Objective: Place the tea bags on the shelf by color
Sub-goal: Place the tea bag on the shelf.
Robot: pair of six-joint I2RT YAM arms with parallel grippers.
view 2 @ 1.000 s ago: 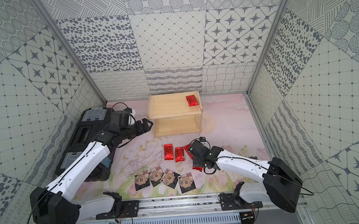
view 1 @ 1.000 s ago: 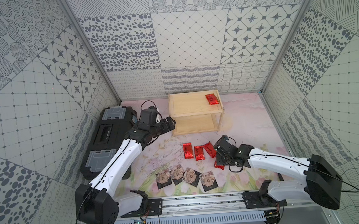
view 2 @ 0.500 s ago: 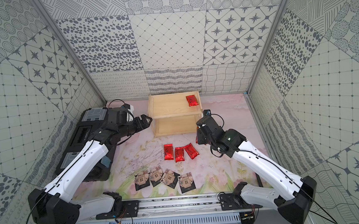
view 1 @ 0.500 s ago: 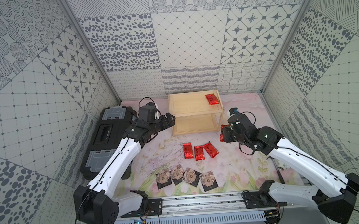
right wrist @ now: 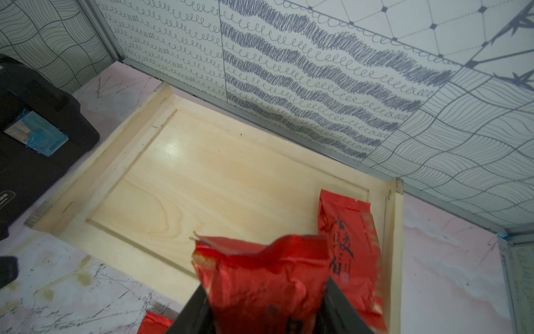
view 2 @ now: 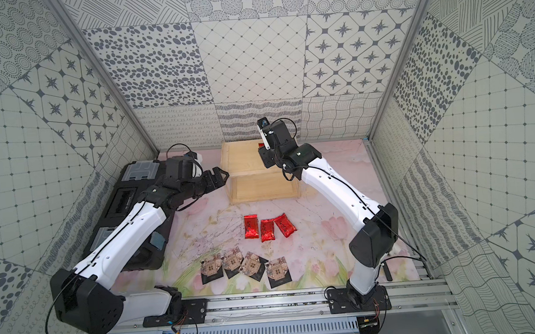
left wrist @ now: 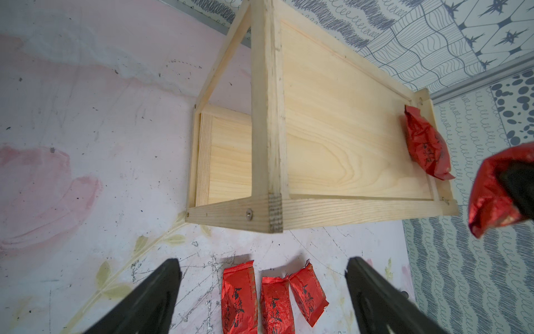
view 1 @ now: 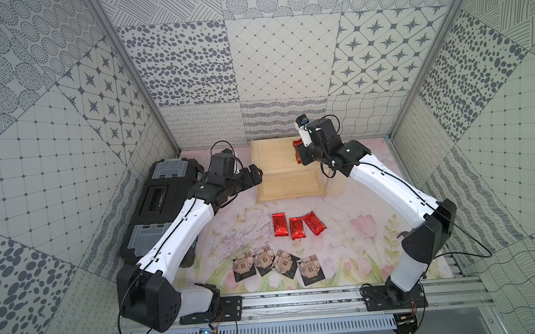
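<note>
Floral mat (view 1: pixel 358 200) | shelf (view 1: pixel 275 156) top: red sachet (left wrist: pixel 426 147) (corner) | right claw (right wrist: pixel 264 292): held sachet (right wrist: pixel 260 266)

Wooden shelf (view 1: pixel 275 156), red sachet (left wrist: pixel 427 147) on top, held sachet (right wrist: pixel 260 277) above; three red sachets (view 1: pixel 297 228), four black sachets (view 1: pixel 283 262) in front

Dark brush-style Chinese characters are spotted on the three red tea bags (left wrist: pixel 276 303) on the desk (left wrist: pixel 86 130): the top one is read as 金, the rest cannot be made out. The same print is carried by the red tea bag (left wrist: pixel 427 147) at the shelf's (left wrist: pixel 332 130) three o'clock end. White lettering on the toolbox (right wrist: pixel 34 162) is too small to be read.
</note>
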